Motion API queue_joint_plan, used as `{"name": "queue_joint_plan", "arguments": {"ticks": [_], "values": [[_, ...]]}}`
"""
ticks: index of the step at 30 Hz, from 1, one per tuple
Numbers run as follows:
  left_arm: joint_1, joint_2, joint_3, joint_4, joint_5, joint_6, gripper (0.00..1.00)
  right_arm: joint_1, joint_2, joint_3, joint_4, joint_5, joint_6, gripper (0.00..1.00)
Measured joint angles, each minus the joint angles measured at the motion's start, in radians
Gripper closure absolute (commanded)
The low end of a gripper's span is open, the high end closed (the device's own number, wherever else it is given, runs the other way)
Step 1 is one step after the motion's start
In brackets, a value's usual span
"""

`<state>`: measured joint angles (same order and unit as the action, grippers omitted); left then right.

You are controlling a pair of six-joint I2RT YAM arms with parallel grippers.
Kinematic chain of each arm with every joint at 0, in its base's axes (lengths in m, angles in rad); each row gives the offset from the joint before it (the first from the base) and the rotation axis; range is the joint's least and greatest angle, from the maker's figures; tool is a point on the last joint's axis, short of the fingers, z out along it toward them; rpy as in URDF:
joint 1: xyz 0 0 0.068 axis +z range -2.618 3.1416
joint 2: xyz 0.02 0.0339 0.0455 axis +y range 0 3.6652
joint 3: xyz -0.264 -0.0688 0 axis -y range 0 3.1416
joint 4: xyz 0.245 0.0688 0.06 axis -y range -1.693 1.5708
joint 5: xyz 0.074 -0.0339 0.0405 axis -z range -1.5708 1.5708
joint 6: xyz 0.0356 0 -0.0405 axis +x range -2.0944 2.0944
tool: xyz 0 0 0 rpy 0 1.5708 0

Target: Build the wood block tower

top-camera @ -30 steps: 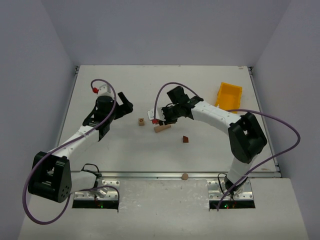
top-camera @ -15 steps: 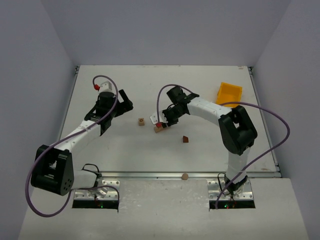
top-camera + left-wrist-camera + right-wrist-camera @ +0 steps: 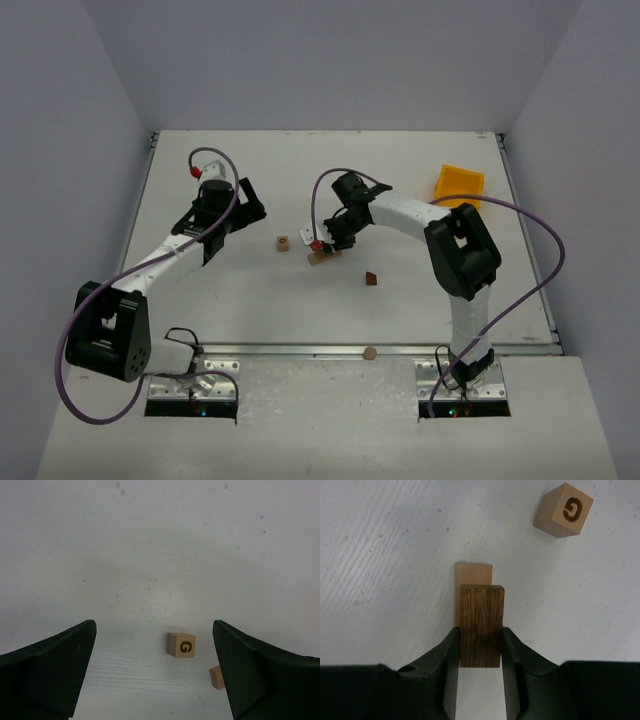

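The right gripper (image 3: 479, 636) had come down with its dark block (image 3: 481, 622).
Over the past second that arm folded inward and sank, jaws clamped on the dark block, which overlapped the pale plank (image 3: 472, 573); release looked near. Beyond lay the G cube (image 3: 563, 510), ahead of the wide-open left gripper (image 3: 154, 626).

Bright, even overhead light; soft faint shadows; sharp wrist views.
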<state>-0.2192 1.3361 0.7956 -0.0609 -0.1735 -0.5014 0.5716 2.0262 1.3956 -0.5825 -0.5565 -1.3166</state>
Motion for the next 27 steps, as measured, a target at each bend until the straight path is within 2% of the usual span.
{"name": "queue_joint_plan", "arguments": {"ticks": [27], "values": [[0.000, 0.007, 0.003, -0.005, -0.011, 0.000, 0.00, 0.000, 0.039, 0.040, -0.033, -0.002, 0.037, 0.72]]}}
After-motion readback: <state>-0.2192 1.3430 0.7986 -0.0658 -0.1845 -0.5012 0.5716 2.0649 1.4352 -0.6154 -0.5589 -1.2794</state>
